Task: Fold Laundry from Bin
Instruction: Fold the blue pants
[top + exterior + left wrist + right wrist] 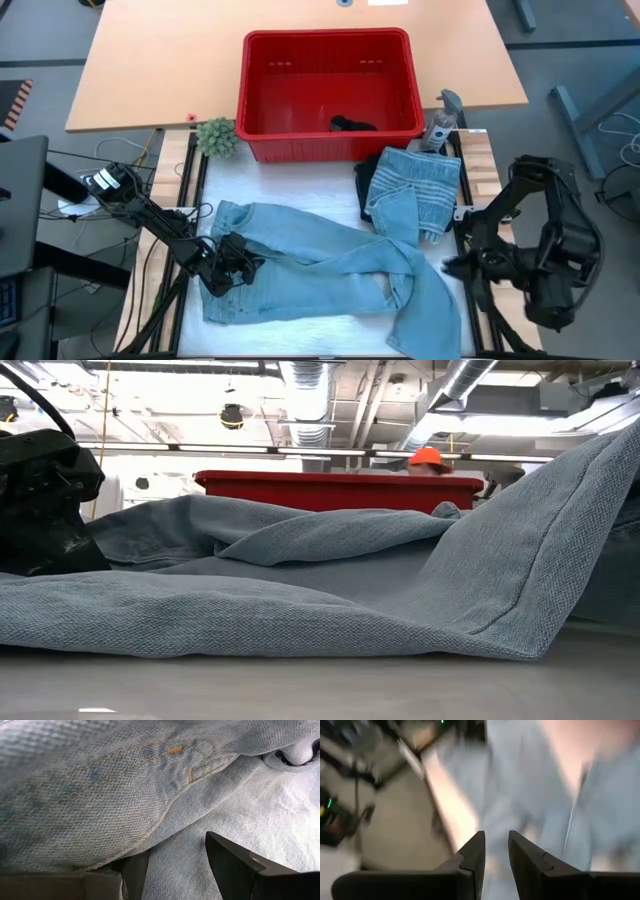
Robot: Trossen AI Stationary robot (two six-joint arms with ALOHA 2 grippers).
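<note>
A pair of light blue jeans (330,265) lies spread across the white table cover, waist end at the left and legs running right. My left gripper (225,270) sits low on that waist end, jaws apart; it shows as a dark mass in the low view (45,500). My right gripper (452,265) hangs raised over the table's right edge, beside the jeans' leg, with a narrow empty gap between its fingers (496,845). The red bin (330,45) stands at the far side with a black garment (355,125) on its floor. My left gripper comes at the jeans' waist end slanting down from the table's left. One finger (134,872) lies under a thick stitched fold of denim (150,827) that drapes over it. The other finger (235,865) rests on the flat layer (172,870), which lies unpinched between them.
A folded light denim piece (420,185) lies on a dark garment (368,180) at the table's right, just before the bin. A small green plant (215,137) stands left of the bin and a spray bottle (440,125) to its right.
</note>
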